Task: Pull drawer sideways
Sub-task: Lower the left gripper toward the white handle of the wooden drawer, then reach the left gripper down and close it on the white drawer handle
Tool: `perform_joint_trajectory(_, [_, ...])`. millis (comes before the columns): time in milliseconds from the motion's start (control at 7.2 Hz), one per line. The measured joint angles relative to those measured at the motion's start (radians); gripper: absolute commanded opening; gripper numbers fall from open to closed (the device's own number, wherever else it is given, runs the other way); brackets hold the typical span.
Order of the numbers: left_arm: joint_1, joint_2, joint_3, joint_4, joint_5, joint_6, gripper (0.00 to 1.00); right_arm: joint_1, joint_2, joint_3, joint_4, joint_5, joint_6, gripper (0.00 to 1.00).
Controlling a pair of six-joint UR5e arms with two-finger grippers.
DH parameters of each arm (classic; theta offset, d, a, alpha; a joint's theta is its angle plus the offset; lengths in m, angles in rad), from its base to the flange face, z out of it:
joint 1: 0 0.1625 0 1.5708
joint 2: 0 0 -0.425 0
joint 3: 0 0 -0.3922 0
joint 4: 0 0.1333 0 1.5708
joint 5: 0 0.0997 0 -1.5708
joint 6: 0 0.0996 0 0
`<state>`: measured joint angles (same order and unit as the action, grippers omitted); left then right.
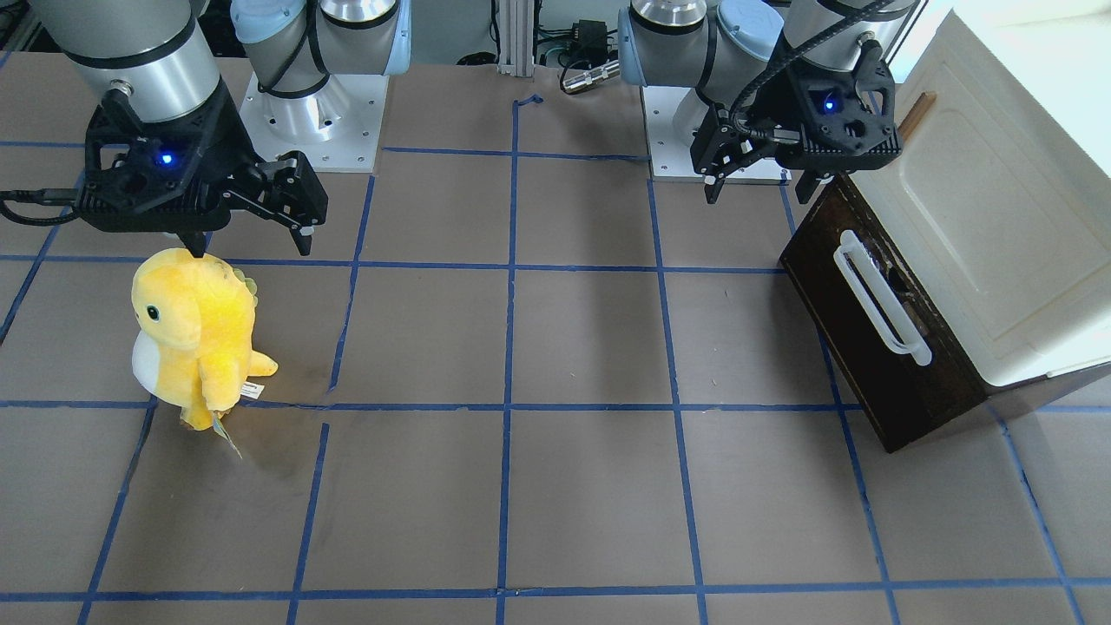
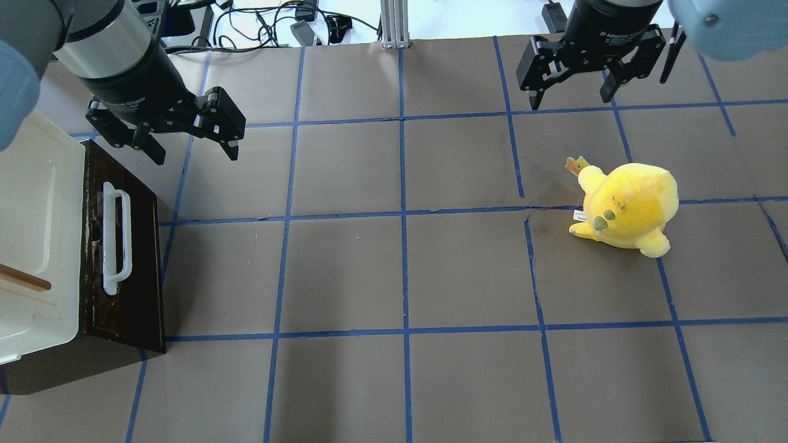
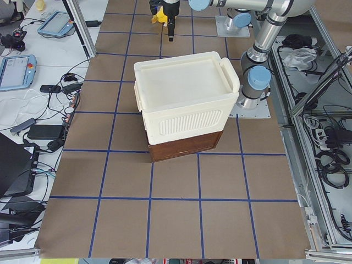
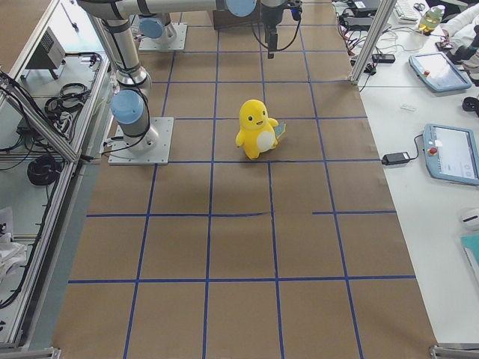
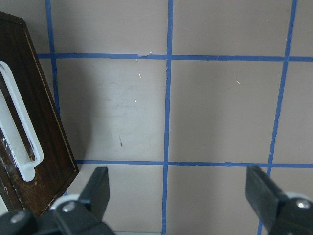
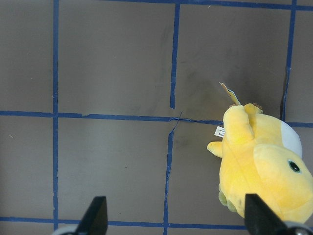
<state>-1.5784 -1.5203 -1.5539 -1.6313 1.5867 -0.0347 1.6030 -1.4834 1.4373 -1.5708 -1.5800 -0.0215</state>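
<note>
The drawer [image 2: 126, 258] has a dark brown front and a long white bar handle [image 2: 116, 237]. It sits under a cream cabinet [image 2: 37, 227] at the table's left end. It also shows in the front view [image 1: 859, 347] and at the left edge of the left wrist view [image 5: 34, 147]. My left gripper [image 2: 192, 149] is open and empty. It hangs above the table just beyond the drawer's far corner, apart from the handle. My right gripper [image 2: 570, 98] is open and empty, above the table's far right.
A yellow plush dinosaur [image 2: 628, 206] stands on the right half of the table, just nearer than the right gripper. The cream cabinet door carries a small brown wooden handle [image 2: 24, 280]. Blue tape lines grid the brown tabletop [image 2: 400, 277].
</note>
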Motion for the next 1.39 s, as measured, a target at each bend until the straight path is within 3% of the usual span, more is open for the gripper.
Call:
perform_joint_trajectory(972, [-0.002,-0.010,-0.002,0.000,0.001,-0.001,1.00,0.000,0.000,0.000,0.000,0.000,-0.001,1.00])
perform_joint_trajectory(1389, [-0.018,-0.084,-0.045,0.001,0.038,-0.014,1.00,0.000,0.000,0.000,0.000,0.000,-0.001,1.00])
